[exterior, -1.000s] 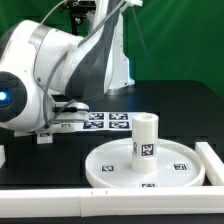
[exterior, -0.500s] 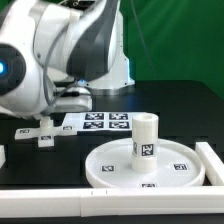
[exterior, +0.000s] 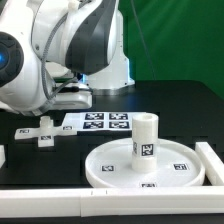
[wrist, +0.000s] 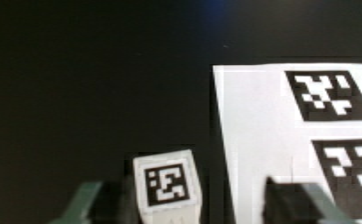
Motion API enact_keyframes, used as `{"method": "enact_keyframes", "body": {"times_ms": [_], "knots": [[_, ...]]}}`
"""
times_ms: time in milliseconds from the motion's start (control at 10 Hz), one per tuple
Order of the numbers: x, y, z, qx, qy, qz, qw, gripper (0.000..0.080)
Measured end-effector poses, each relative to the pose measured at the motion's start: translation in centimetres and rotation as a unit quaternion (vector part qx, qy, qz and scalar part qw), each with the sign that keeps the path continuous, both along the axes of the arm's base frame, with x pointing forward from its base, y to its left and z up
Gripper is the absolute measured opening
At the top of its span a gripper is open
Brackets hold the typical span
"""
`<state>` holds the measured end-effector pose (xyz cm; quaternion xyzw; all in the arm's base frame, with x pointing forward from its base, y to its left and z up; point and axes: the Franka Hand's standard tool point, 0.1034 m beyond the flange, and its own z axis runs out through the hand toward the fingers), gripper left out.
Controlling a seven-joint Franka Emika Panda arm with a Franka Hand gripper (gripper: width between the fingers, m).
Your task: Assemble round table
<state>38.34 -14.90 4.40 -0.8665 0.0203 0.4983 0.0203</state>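
The round table's large white disc lies flat at the exterior view's lower right. The thick tagged post stands upright on its centre hub. A small white tagged part lies on the black table at the exterior view's left, beside the marker board. My gripper is open above it. In the wrist view the part shows between the two grey fingertips, touching neither. In the exterior view the arm's body hides the fingertips.
The marker board lies behind the disc and shows in the wrist view beside the gripper. White border bars run along the front and the exterior view's right. The small white tagged part is a single cross-shaped piece.
The arm has swung and lifted off the table's left area, uncovering the small tagged part. It has kept moving over the last half second. Disc and post are unchanged.
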Motion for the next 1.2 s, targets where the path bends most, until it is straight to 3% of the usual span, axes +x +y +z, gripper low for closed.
{"method": "enact_keyframes", "body": {"times_ms": [100, 200, 400, 600, 1000, 1100, 1200], "knots": [[0.6, -0.4, -0.5, -0.004, 0.002, 0.000, 1.000, 0.0424], [0.7, -0.6, -1.1, -0.010, 0.005, 0.001, 1.000, 0.0584], [0.4, -0.8, -2.1, -0.019, 0.015, -0.002, 1.000, 0.0646], [0.1, -0.5, -2.8, -0.035, 0.030, -0.012, 0.999, 0.0649], [-0.2, -0.6, -3.3, -0.040, 0.041, -0.015, 0.998, 0.0634], [-0.2, -0.6, -3.3, -0.040, 0.041, -0.015, 0.998, 0.0460], [-0.2, -0.6, -3.3, -0.040, 0.041, -0.015, 0.998, 0.0460]]}}
